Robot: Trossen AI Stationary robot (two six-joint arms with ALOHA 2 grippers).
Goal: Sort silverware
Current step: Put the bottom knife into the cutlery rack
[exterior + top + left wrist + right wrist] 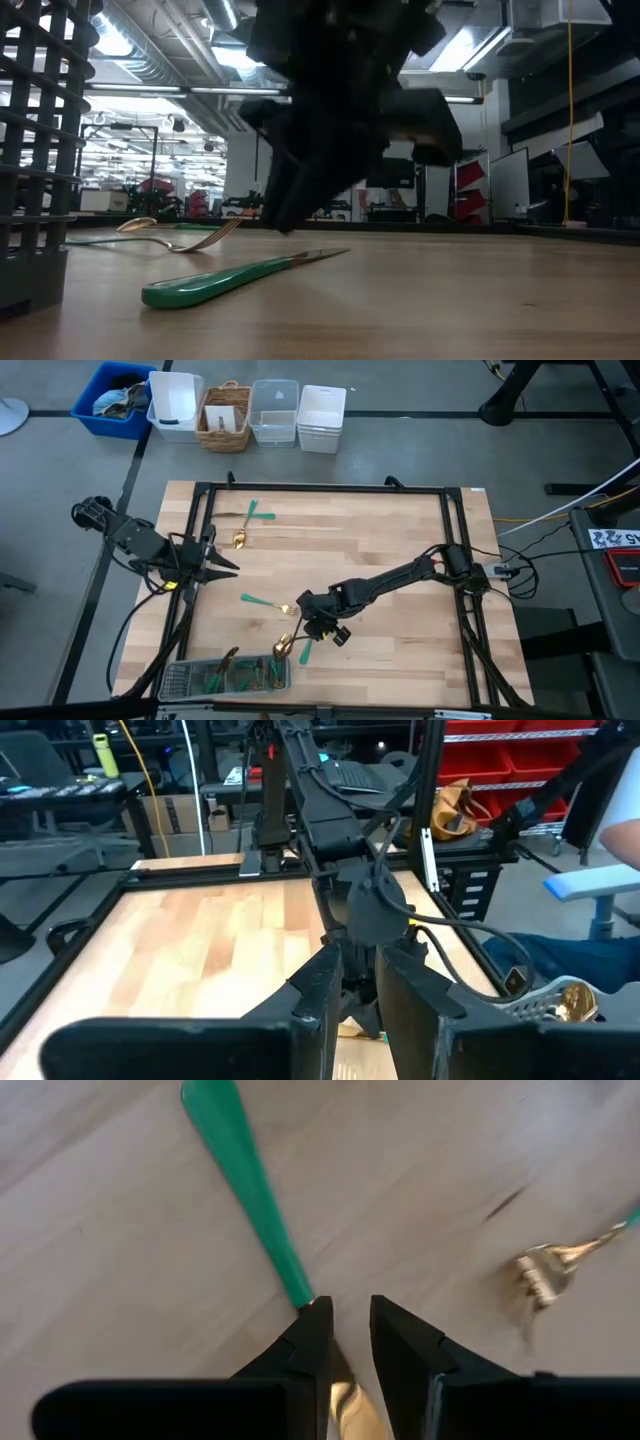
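Right gripper [345, 1335] | low over table centre-front, fingers narrowly apart astride gold blade of teal-handled knife [245, 1185] lying flat | fork [550, 1270] at 10 o'clock of it | left gripper [225, 565] hovers at table's 9 o'clock edge, fingers slightly parted, empty | mesh tray [185, 680] at 7 o'clock holds several pieces

Silverware: gold heads, slim teal handles. A knife [250, 1190] lies flat on the desk, its gold blade between the right pincer's [345, 1330] fingers. A fork [545, 1270] lies near it. Two pieces [250, 520] lie farther up. Several more lie in the mesh tray [180, 678]
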